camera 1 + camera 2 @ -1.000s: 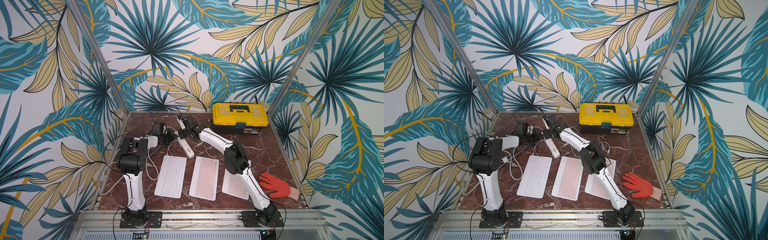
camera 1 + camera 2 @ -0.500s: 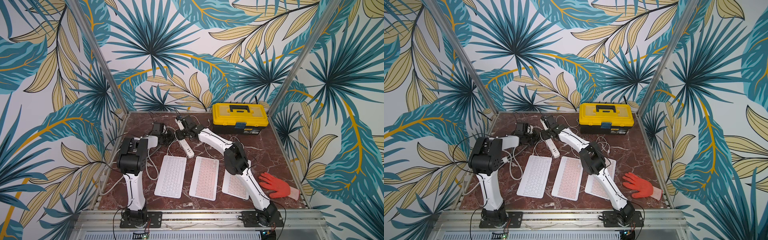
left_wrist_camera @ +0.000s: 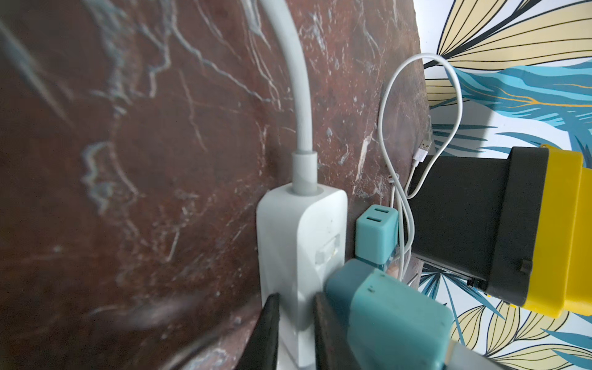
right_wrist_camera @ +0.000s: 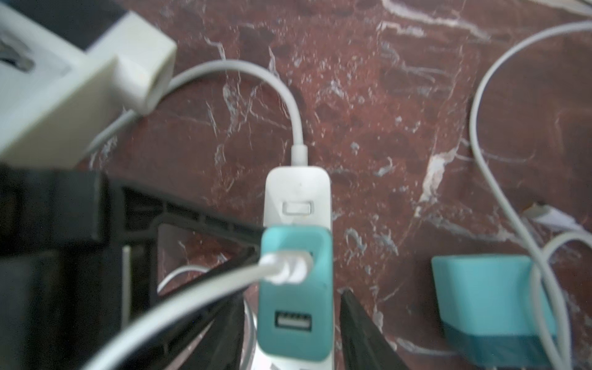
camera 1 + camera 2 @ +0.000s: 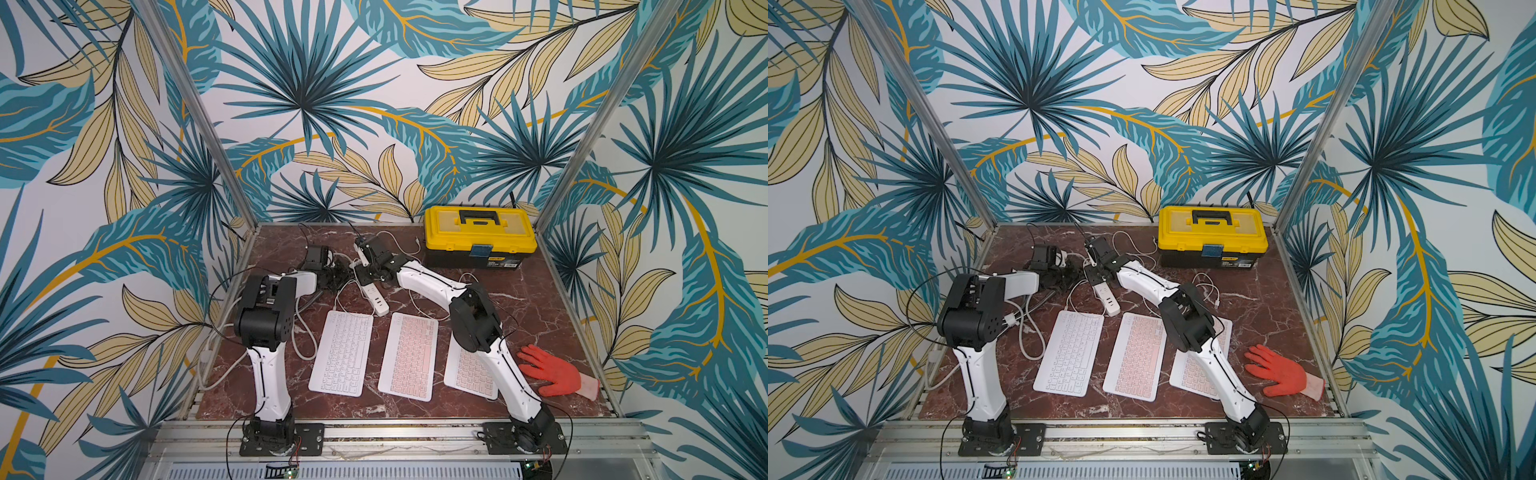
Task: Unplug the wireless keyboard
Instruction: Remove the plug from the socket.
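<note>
Our left gripper [image 3: 295, 309] is clamped across the long white plastic power strip [image 3: 301, 230], bracing it on the red-brown marble tabletop [image 3: 160, 160]. Just right of it in both top views, our right gripper [image 4: 290, 298] has its jaws apart, straddling the teal cube-shaped USB charger [image 4: 307, 288] plugged into that strip. We see a gap on one side, so nothing is gripped yet. The charger sits directly between the fingers, and the right arm is nearer. The strip's long axis runs from upper left to lower right at mid-frame, so we judge the pull should go straight off its face. A thin white cable [image 4: 192, 298] leaves the charger. It appears to lead to the flat white wireless keyboard [image 5: 341, 353], which lies untouched at lower centre.
</note>
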{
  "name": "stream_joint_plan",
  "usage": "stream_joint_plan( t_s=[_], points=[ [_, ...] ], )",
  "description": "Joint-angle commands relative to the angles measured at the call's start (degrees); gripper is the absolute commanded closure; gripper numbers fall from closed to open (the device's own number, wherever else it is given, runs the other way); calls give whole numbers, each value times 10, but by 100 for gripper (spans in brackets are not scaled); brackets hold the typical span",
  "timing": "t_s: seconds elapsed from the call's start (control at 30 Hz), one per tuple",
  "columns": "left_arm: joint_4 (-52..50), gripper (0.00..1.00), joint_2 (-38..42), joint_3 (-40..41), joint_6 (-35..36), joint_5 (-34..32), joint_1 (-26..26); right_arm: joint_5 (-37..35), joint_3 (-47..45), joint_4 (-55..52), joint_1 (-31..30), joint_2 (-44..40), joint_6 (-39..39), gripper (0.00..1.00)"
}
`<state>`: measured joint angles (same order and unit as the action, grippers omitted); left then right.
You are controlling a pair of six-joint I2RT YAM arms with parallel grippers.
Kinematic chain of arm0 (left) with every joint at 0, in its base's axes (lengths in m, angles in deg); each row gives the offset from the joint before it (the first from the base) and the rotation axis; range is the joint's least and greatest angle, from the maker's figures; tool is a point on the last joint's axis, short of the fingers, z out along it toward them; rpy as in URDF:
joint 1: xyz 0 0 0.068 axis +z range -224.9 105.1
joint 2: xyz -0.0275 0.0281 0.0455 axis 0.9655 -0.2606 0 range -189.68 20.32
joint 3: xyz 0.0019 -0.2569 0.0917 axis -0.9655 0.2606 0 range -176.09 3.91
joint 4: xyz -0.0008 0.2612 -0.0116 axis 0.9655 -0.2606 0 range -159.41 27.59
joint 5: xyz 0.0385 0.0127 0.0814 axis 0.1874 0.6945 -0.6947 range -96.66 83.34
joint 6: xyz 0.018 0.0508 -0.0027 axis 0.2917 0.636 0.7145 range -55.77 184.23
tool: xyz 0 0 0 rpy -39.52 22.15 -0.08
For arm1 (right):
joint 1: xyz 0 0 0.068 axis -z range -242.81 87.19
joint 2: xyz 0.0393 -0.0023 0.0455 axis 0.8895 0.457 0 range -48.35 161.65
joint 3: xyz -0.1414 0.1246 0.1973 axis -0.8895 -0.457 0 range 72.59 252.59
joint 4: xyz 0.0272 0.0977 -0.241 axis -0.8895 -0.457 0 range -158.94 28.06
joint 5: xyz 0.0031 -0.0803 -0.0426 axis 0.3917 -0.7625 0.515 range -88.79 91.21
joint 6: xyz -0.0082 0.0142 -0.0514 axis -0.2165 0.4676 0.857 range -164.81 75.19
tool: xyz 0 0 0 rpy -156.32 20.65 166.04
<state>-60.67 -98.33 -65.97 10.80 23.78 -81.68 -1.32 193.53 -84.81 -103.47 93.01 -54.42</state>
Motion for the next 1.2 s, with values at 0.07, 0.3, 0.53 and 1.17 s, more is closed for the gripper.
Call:
stream_joint_plan(
  t_s=[0.07,0.3,0.53,1.17],
  points=[
    [-129,79,-60,32,6,-20,-35,23,-61,85,-4,-44,-5,50],
    [-129,79,-57,33,3,-22,-34,43,-63,125,6,-35,-12,51],
    [-129,79,-53,40,2,-25,-35,49,-61,136,22,-23,-23,64],
    [-130,79,-47,44,-2,-30,-35,34,-3,13,19,13,-41,50]
  ],
)
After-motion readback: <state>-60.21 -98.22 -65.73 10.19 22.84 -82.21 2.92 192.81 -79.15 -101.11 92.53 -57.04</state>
